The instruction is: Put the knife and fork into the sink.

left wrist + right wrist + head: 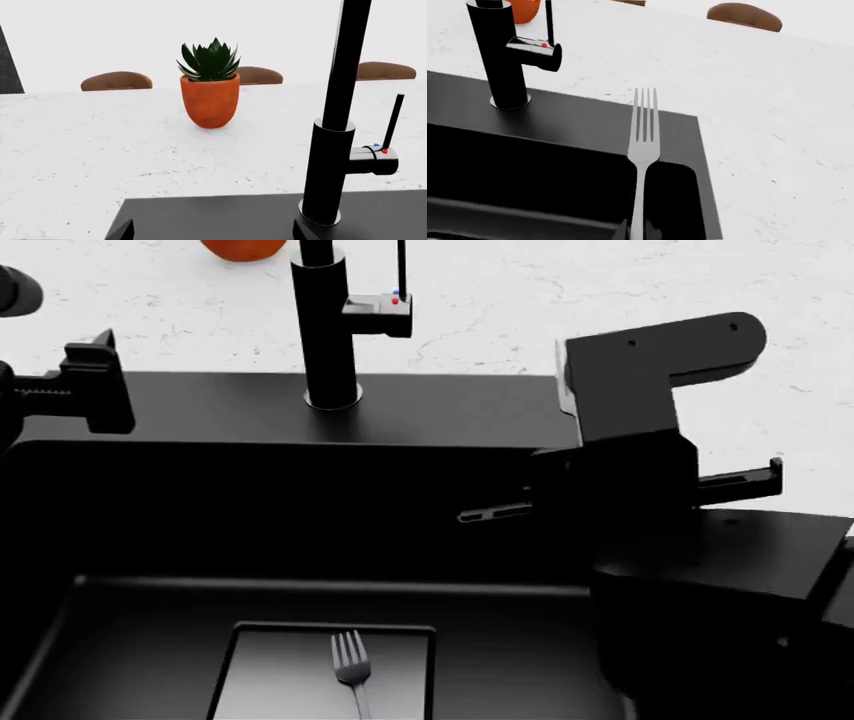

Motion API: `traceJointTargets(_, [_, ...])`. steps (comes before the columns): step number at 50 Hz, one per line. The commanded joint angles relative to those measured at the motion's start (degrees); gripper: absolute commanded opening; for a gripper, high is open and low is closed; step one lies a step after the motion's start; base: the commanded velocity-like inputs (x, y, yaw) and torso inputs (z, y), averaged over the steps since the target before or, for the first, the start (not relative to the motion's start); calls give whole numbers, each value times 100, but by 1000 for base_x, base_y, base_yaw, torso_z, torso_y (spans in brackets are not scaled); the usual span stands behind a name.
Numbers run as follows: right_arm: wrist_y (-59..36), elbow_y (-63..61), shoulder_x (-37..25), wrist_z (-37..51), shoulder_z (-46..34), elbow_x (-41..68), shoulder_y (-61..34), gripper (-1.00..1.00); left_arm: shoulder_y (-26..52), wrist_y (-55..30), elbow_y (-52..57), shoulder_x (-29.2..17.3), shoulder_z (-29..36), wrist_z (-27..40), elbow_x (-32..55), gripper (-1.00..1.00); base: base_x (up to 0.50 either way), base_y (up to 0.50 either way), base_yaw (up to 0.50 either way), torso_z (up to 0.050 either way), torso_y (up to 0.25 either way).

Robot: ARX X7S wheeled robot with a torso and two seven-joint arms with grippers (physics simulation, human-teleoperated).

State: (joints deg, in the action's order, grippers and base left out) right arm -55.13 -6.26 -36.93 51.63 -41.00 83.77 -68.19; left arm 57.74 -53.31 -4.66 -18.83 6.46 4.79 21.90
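The picture's edge is cutting off the fork [352,668] handle in the head view; the right arm [667,490] is hiding the sink [441,410] corner.

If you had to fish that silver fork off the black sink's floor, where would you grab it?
Probably its narrow neck behind the tines, from straight above: the silver fork lies flat on the grey bottom plate, and the deep black sink blocks sideways approaches.

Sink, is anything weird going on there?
One fork lies on the bottom plate of the sink, yet the right gripper holds another fork over it. No knife shows.
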Motion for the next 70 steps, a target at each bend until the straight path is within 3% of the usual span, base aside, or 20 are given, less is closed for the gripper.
traceJointTargets(1, [-272,510,813,-1375,-452,-390,-412,-100,91,22,-114,75,-141,-85,-127,100,0,0,0,0,0])
traceJointTargets(11, [-316,1758,1387,-2597,-863,-638,-655,-100,68,44,-111,59,-133,-106,-98,100,0,0,0,0,0])
traceJointTargets(20, [-835,2679,1855,-3872,-1753,-1092,-1093,-100,72,88,-145,88,-97,-100,-97,100,0,0,0,0,0])
traceJointTargets(37, [-785,4729,2845,-5260,-2947,-2112,-1443,-100,119,153,-253,105,-28,-126,-90,100,0,0,0,0,0])
traceJointTargets(50, [-405,6349,3658,-6157,-3507,-2622,-1267,-100,109,121,-201,78,-70,-110,-34,100,0,0,0,0,0])
traceJointTargets(69, [-112,6907,3691,-6189,-4265,-1444,-1128,-100,107,138,-226,70,-52,-88,-11,100,0,0,0,0,0])
traceJointTargets(70, [-114,6995,3691,-6151,-4222,-1355,-1187,100,106,155,-238,69,-41,-91,-19,100,0,0,0,0,0])
